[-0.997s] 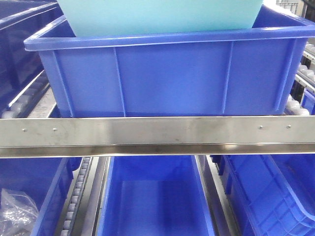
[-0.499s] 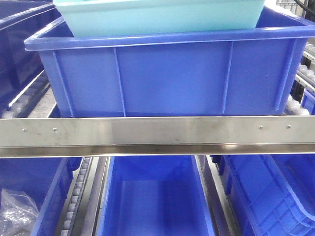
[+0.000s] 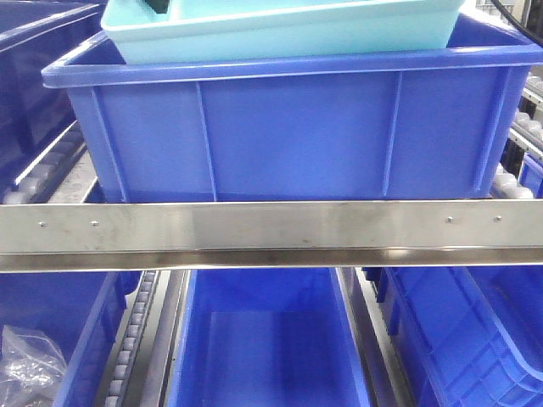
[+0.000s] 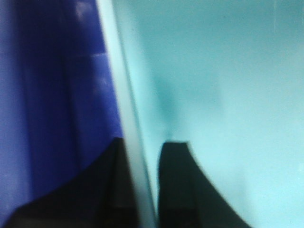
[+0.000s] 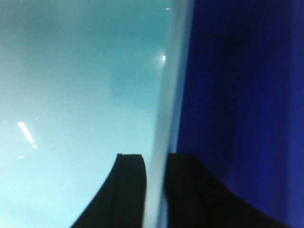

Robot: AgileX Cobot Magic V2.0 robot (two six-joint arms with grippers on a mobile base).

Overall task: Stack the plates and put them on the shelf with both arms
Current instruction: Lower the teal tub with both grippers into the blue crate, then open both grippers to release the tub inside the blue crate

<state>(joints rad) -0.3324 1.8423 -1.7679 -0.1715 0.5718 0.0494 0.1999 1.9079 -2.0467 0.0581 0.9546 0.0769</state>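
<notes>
While each tool [image 4: 142, 185] [image 5: 154, 190] pinches it, tray [image 3: 280, 30] tops bin [image 3: 280, 136].

The pale teal plate [image 3: 288, 30] sits tilted in the blue bin [image 3: 288, 127] on the shelf [image 3: 271, 233], its rim pinched by my left pincer [image 4: 142, 185] and right pincer [image 5: 154, 190].

We see the teal tray [image 3: 280, 30] filling nearly the whole mouth of the upper blue bin [image 3: 288, 136], so only narrow slots remain between tray rim and bin wall, and each is already taken: the left gripper [image 4: 142, 183] straddles the tray's left rim, the right gripper [image 5: 154, 187] its right rim. Below, the shelf rail [image 3: 271, 236] bars the front, while the lower middle bin [image 3: 267, 339] stands open from above.
</notes>
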